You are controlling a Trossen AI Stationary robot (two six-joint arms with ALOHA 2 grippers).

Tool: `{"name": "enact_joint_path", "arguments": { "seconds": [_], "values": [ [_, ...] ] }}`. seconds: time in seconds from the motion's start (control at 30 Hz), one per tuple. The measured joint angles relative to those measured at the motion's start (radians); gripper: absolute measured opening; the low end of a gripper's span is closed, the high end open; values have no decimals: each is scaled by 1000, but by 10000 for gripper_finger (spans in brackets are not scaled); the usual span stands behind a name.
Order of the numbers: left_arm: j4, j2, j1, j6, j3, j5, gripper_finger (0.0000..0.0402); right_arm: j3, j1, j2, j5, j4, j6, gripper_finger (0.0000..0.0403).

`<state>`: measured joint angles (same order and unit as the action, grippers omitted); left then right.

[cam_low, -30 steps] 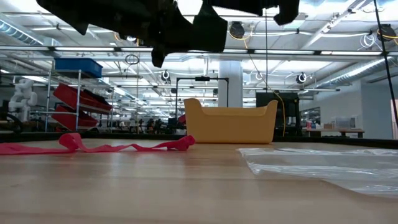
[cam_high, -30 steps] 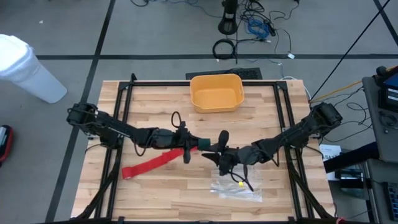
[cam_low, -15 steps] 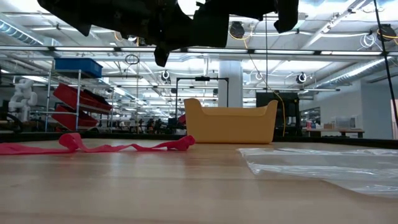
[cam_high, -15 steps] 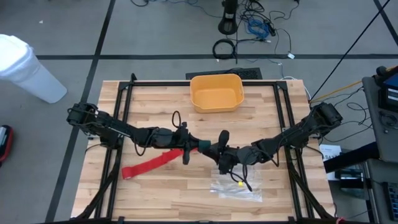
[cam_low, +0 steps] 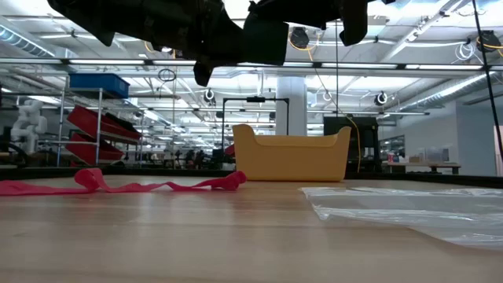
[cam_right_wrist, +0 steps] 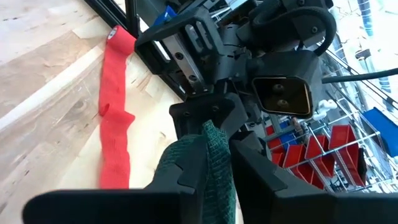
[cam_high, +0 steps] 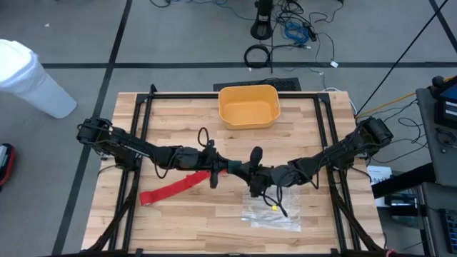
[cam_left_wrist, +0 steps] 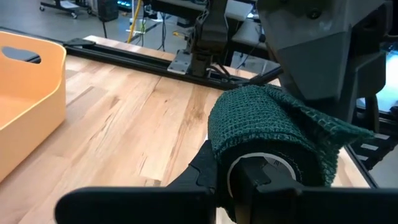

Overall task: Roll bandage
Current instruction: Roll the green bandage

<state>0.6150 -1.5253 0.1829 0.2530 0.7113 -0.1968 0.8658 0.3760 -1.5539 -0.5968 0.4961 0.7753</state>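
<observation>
Left gripper [cam_high: 227,169] clamps green roll [cam_left_wrist: 270,134]; right gripper [cam_high: 246,171] pinches its loose end; red bandage [cam_high: 173,187] flat.

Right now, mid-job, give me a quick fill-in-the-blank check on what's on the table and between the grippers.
1. The bandage lying unrolled on the wood is coloured ____.
2. The left gripper and the right gripper meet above mid-table at a roll of dark ____ fabric.
3. The clear plastic bag lies on the side of the ____ arm.

Missing words: red; green; right
</observation>
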Motion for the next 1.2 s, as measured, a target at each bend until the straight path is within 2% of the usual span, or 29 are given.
{"name": "enact_joint_path", "arguments": {
  "seconds": [0.17,0.37,0.57,0.73,0.9,1.0,1.1,1.2],
  "values": [
    [-4,0,0,-4,0,-5,15,0,-18,0,18,-2,-24,44],
    [-13,0,0,-23,0,-5,15,0,-30,0,53,-8,-56,4],
    [-22,0,0,-33,0,-8,15,0,-23,0,52,-12,-92,1],
    [-36,0,-4,-58,0,-25,15,0,29,1,45,-43,-165,0],
    [-34,0,-24,-55,0,-42,15,0,73,2,153,-74,-268,0],
    [-30,0,-30,-52,0,-41,15,1,80,2,181,-123,-353,1],
    [-21,0,-32,-51,0,-41,15,1,81,2,132,-154,-387,1],
    [-23,0,-32,-51,0,-41,15,1,90,2,-16,-139,-335,1]
  ]
}}
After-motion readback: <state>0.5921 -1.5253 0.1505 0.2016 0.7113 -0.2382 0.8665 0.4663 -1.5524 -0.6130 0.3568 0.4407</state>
